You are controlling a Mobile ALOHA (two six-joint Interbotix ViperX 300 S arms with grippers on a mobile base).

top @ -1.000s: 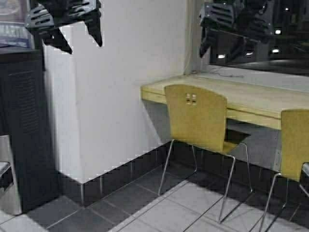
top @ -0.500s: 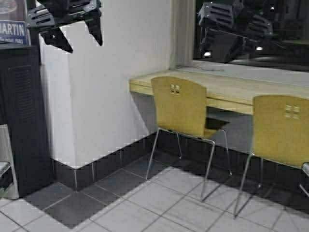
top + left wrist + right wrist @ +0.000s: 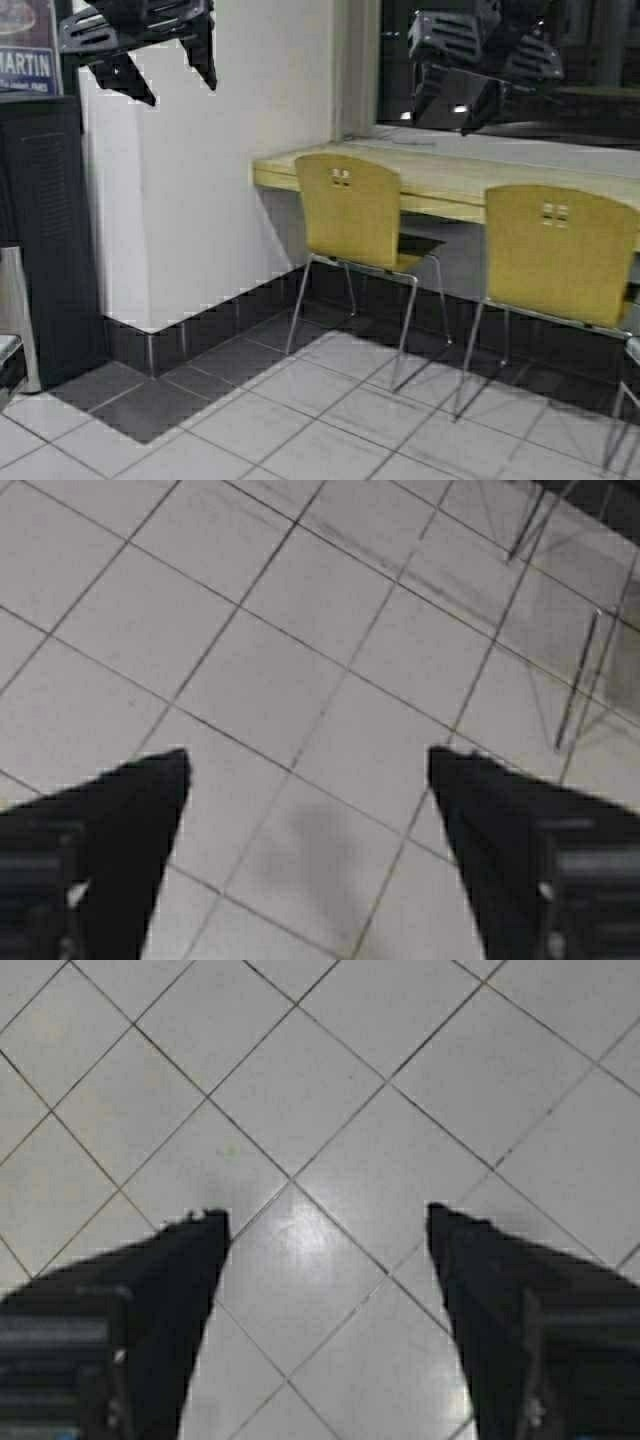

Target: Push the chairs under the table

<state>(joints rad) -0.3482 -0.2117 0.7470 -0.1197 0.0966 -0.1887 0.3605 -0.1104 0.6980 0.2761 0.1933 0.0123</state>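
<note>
Since a second ago the robot has driven: second chair [image 3: 560, 255] now shows whole. Both plywood chairs [image 3: 348, 210] stand before the worktop [image 3: 440, 175], beyond the jaws; left gripper [image 3: 308, 765] and right gripper [image 3: 325, 1222] gape over floor tiles [image 3: 300, 1090].

Smooth moulded plywood chairs [image 3: 350, 210] on thin shiny chrome legs; pale wood-grain table [image 3: 440, 175]; glossy light floor tiles [image 3: 300, 1090]
</note>
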